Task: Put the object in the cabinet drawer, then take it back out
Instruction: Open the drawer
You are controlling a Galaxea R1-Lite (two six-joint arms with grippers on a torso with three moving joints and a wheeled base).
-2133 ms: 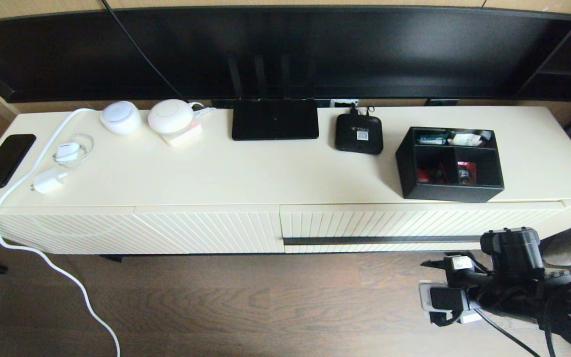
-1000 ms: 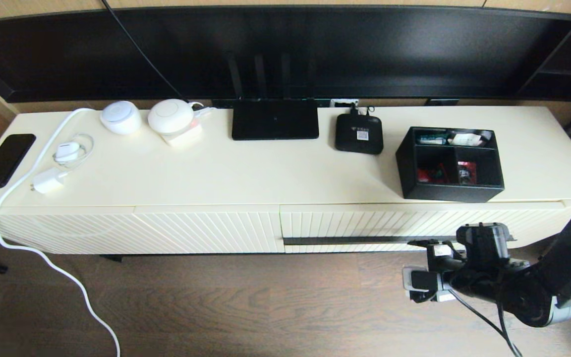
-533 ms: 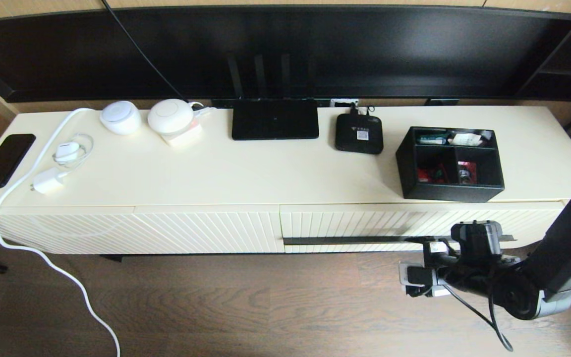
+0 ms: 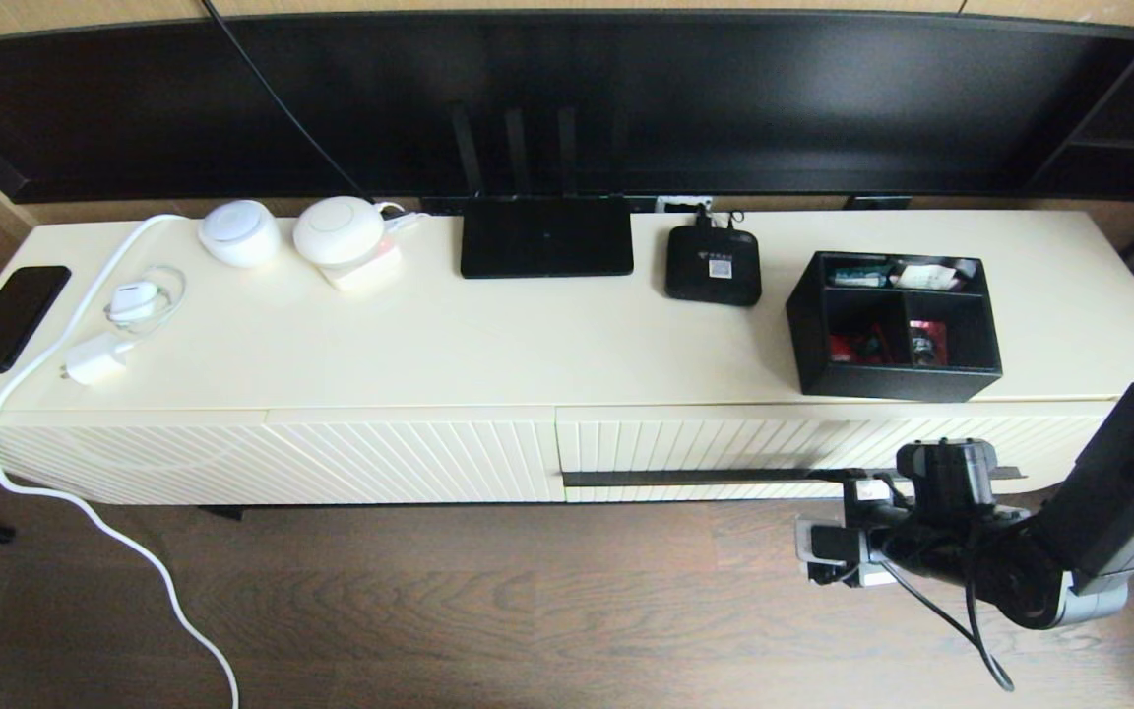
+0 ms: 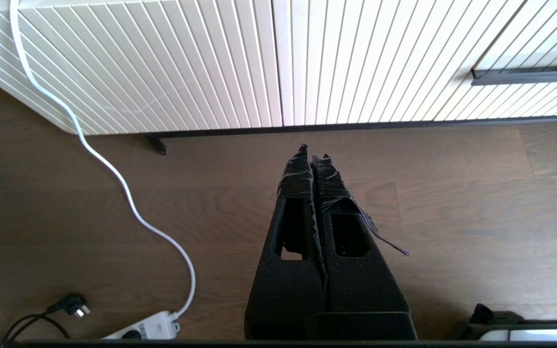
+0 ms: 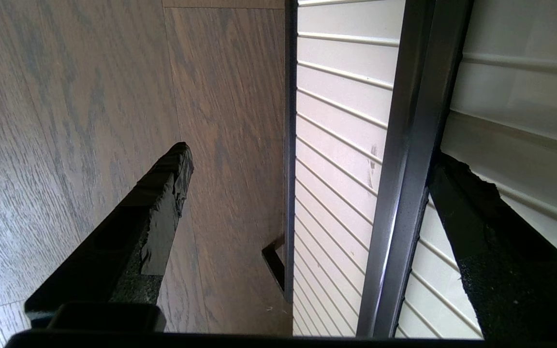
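Our right claw (image 6: 307, 193) gapes around the drawer (image 4: 724, 443) handle (image 6: 406, 169), unclenched; the box (image 4: 894, 325) looks rigid, light: we grip a wall

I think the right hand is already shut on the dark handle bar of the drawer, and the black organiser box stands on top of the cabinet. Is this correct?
Not quite. The right hand is open, not shut: the right wrist view shows its fingers spread, with the handle bar passing between them, close against one finger. The rest holds: the organiser box stands on the cabinet top, above the closed drawer.
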